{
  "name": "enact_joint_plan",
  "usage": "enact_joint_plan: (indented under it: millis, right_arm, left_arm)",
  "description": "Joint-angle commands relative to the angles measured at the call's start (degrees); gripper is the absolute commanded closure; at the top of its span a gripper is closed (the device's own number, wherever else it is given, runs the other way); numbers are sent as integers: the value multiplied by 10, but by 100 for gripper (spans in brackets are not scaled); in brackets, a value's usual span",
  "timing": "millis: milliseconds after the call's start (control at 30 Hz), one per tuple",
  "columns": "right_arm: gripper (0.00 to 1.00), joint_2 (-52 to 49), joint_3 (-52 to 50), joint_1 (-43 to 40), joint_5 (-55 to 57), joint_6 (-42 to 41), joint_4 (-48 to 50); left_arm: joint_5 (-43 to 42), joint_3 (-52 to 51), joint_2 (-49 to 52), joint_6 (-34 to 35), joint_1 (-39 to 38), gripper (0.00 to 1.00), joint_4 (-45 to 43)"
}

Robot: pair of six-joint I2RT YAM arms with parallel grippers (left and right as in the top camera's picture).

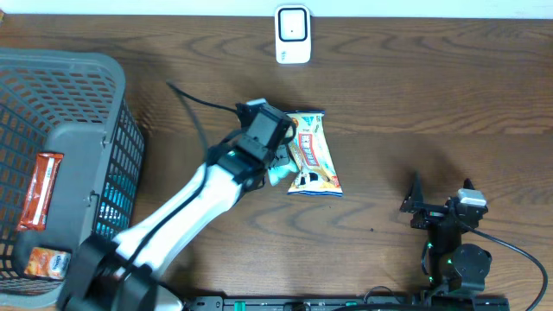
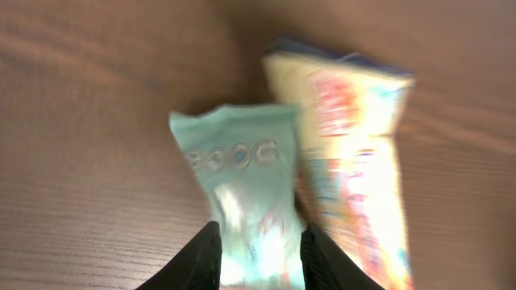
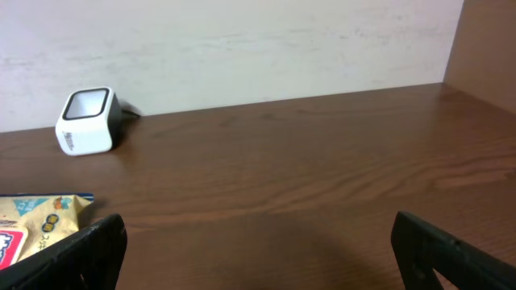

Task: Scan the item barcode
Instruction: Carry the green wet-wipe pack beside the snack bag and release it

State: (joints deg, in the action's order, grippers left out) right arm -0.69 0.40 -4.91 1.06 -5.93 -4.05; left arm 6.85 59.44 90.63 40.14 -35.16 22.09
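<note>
Left gripper (image 2: 260, 246), its two dark fingers closed partway onto the near end of a pale green packet (image 2: 242, 181), holds the item low over the wooden table (image 1: 415, 95) in a barcode-scanning task. Seen from the wrist, the packet's long axis runs straight out ahead of the fingers, its far end free and its print blurred; no barcode can be made out. Just to the gripper's right, side by side with the held item and running much the same way, lies a yellow snack packet (image 1: 313, 155), flat on the wood; whether the two touch cannot be told. The white scanner (image 1: 293, 34) stands well beyond the gripper, at the far edge of the table and a little to the right of it, its window turned toward the arms. The coming move is likely a release of the packet. The left arm is clearly the nearer of the two to the scanner. The right gripper (image 3: 258, 234) sits well off to the right and nearer the arms' bases, fingers spread wide and holding nothing. A grey mesh basket (image 1: 78, 65) with more packets stands far to the left gripper's left.
</note>
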Motion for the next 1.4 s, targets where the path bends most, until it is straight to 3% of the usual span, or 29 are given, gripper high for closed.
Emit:
enact_joint_plan:
  millis: [0, 167, 1033, 1233, 1367]
  right_arm:
    - [1, 3, -1, 4, 3, -7, -2]
    - [1, 3, -1, 4, 3, -7, -2]
    - [1, 3, -1, 4, 3, -7, -2]
    - [1, 3, -1, 4, 3, -7, -2]
    - [1, 3, -1, 4, 3, -7, -2]
  left_arm:
    - [33, -5, 50, 44, 1, 67, -6]
    - [33, -5, 92, 48, 1, 67, -14]
    - [33, -6, 86, 31, 0, 66, -12]
    - [33, -6, 17, 8, 0, 55, -9]
    - [33, -6, -57, -23, 0, 38, -5]
